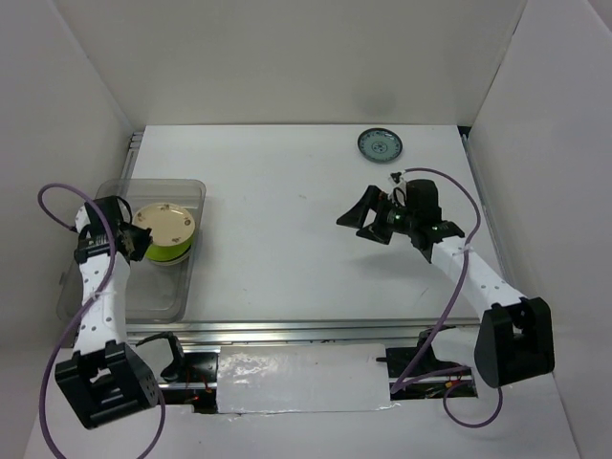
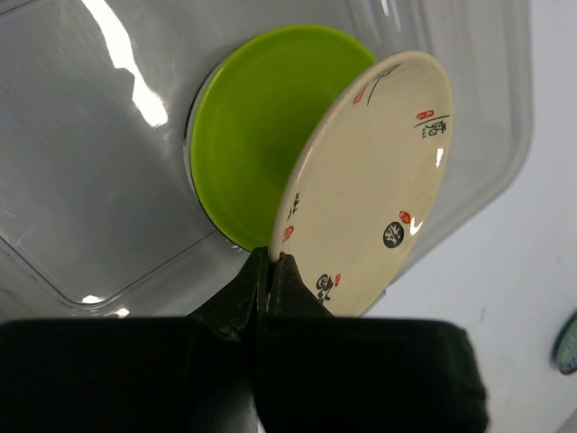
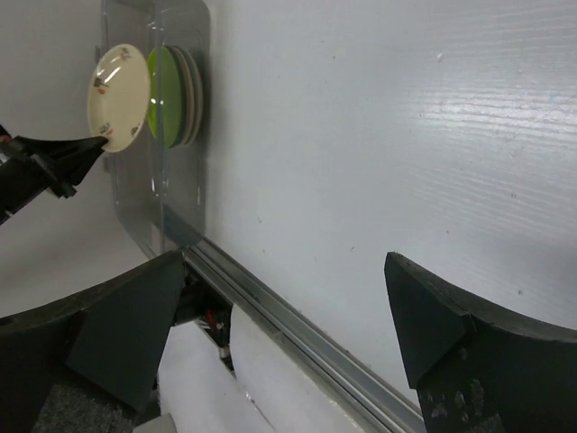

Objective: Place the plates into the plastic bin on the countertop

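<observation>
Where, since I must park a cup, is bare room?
Bare: the middle of the countertop, between plastic bin and right claw; the bin's near half. Crowded: the bin's far end, where the left claw holds a cream plate over the green plate.

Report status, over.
Left gripper shut on cream round plate, tilted over lime green plate in clear plastic bin. Right gripper open, empty. Teal patterned plate on white countertop. No obstruction.
</observation>
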`<action>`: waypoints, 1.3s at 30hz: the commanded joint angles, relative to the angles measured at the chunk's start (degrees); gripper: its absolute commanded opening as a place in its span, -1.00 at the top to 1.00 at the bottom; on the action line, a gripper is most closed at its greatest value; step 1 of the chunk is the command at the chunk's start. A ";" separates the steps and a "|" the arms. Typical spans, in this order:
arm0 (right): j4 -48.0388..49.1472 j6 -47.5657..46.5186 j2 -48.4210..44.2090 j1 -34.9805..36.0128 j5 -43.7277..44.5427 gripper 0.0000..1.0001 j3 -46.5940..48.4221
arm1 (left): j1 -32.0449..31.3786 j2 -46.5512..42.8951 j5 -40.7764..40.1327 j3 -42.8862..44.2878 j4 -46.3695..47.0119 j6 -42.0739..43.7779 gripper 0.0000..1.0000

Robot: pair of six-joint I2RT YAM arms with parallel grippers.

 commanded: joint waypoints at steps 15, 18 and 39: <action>-2.04 -3.25 -4.45 -4.95 1.11 -1.00 3.63 | 1.09 -0.83 2.15 2.81 0.16 3.36 -0.99; 1.46 1.21 3.54 -8.46 7.79 -1.00 6.08 | -1.62 -4.96 11.36 3.88 -0.11 12.14 -0.99; 10.55 28.91 64.02 -19.72 14.40 -0.91 50.28 | -28.35 -13.15 22.90 1.77 -2.93 25.43 -0.99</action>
